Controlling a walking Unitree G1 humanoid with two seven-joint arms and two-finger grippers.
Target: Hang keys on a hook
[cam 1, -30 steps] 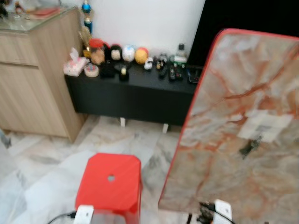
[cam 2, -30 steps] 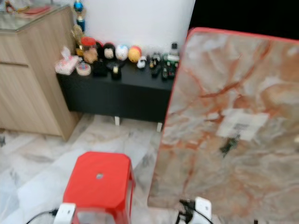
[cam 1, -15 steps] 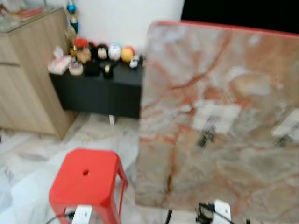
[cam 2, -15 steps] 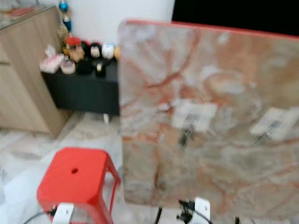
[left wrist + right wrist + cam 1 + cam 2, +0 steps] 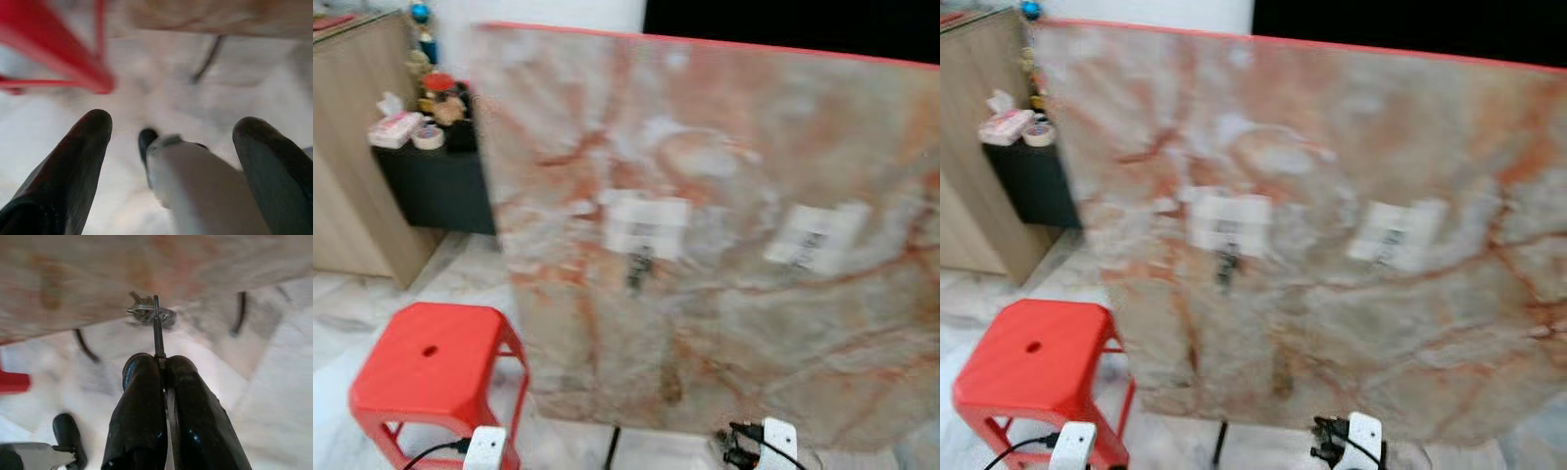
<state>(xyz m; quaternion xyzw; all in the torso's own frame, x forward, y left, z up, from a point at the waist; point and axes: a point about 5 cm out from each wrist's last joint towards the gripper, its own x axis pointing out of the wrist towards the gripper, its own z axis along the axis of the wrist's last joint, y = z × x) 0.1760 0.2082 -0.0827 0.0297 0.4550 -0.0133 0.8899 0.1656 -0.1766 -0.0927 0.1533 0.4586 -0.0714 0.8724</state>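
Your right gripper (image 5: 164, 363) points down at the floor (image 5: 274, 396), pinching the keys (image 5: 149, 313) that jut past its tips. Left gripper (image 5: 171, 142) hangs spread wide beside the stool (image 5: 426, 367). Hook (image 5: 638, 269) sits on the board (image 5: 724, 147).

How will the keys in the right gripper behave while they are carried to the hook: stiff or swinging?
The keys probably swing: the right gripper, shut, pinches only a thin piece, and the ring hangs beyond its tips. They look like light metal, so they may slip or twist. The hook looks small.
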